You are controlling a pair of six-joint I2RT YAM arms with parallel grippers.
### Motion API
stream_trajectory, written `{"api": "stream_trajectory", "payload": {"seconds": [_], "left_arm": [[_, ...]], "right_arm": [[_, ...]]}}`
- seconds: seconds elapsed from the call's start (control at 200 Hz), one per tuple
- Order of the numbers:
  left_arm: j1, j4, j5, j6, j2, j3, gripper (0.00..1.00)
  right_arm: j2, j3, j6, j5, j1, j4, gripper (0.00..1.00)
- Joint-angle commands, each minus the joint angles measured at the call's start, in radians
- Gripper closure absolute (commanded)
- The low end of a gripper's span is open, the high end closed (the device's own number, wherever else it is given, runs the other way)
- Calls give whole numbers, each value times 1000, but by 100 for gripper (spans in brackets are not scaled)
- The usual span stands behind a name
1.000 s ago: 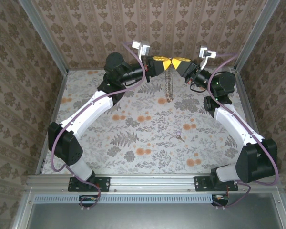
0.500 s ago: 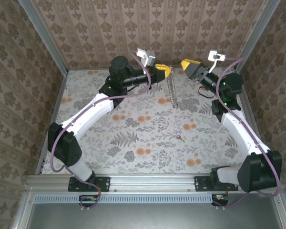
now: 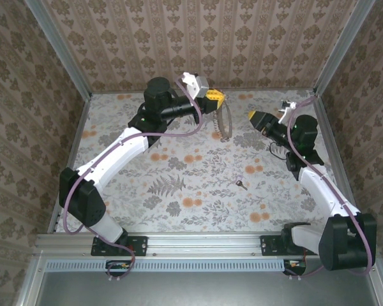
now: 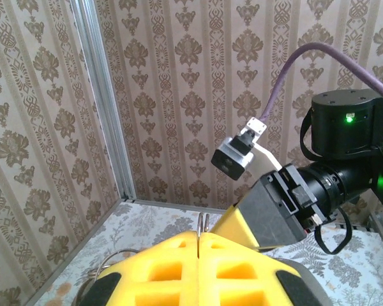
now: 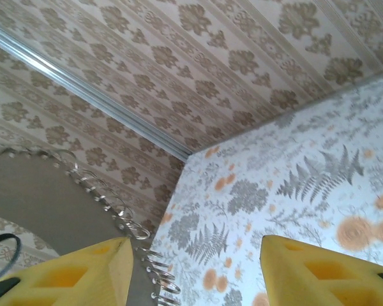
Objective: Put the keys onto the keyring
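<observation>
Bright, even overhead light; faint soft shadows by arms on table. No glare. Top view sharp, slight edge distortion. Right wrist cam: right gripper & keyring blurry, table washed out.

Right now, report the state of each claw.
Left claw: closed on the keyring.
Right claw: open, holding nothing.

One key, one keyring
</observation>
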Motion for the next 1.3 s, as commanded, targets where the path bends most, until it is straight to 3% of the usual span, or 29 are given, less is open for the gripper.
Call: {"api": "stream_trajectory", "payload": {"seconds": [0.0, 0.295, 0.745, 0.985, 1.295], "left_arm": [[6, 0, 4, 56, -35, 24, 100], [6, 5, 8, 27, -47, 7, 100], [24, 74, -64, -60, -86, -133, 100], [37, 172, -114, -116, -123, -255, 100], [49, 195, -146, -116, -193, -344, 100]], "right_arm": [[-17, -14, -32, 5, -4, -22, 44], [-19, -26, -68, 8, -4, -108, 44], [27, -17, -202, 150, 11, -597, 51], [129, 0, -245, 271, 110, -759, 59], [258, 29, -226, 426, 284, -825, 68]]}}
